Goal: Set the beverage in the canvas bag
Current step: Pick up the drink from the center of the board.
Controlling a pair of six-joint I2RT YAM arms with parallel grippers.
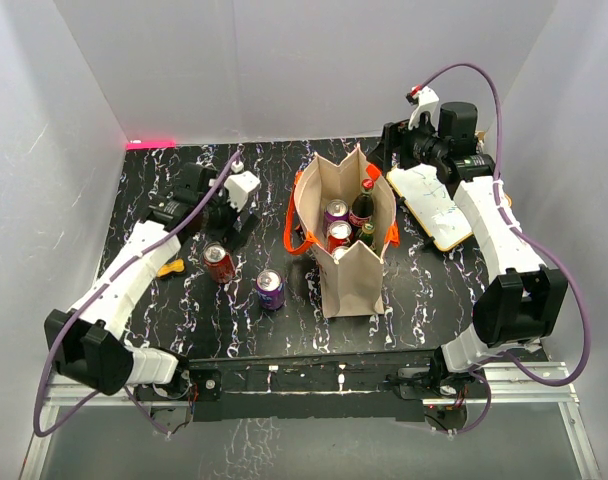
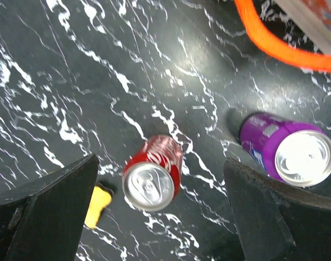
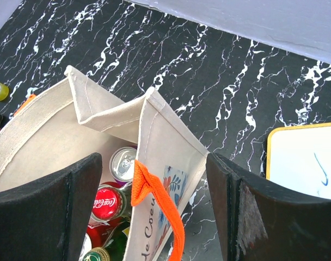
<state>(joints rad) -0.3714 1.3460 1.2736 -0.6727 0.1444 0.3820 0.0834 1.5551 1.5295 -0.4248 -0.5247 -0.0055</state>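
A matt beige canvas bag [image 1: 352, 285], coarse-woven with stitched hems and orange webbing handles [image 3: 160, 212], stands on a glossy black worktop [image 2: 73, 81] veined white like polished marble and catching the lamp glare. Left of the bag, a red can [image 2: 152, 173] and a purple can [image 2: 288, 149] show bright bare-metal tops and shiny printed sides. Right of the bag lies a smooth white board [image 3: 307, 163] with a yellow rim. The left gripper [image 2: 160, 160] has fingers [image 2: 51, 212] of matt black plastic.
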